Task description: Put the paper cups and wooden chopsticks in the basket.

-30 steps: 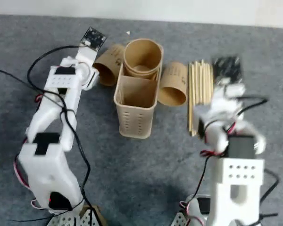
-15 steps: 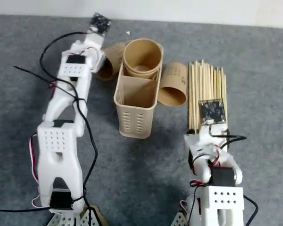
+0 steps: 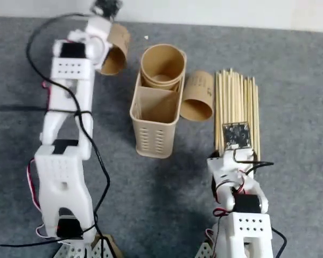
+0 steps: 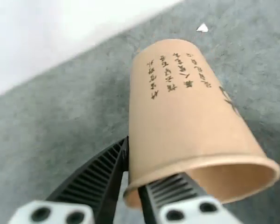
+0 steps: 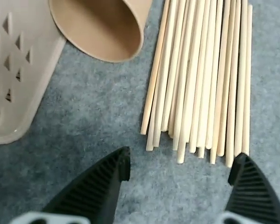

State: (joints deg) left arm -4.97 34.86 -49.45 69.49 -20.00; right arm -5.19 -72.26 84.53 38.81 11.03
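My left gripper (image 4: 133, 172) pinches 1 paper cup (image 4: 186, 116) by its rim, so I should swing it over the basket (image 3: 151, 137) and tip it mouth-up before letting go.

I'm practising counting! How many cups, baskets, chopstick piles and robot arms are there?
Paper cups: at least 4 (held cup, at least 2 nested standing cups, lying cup)
Basket: 1
Chopstick pile: 1
Robot arms: 2 (left arm, right arm)
Total: at least 8
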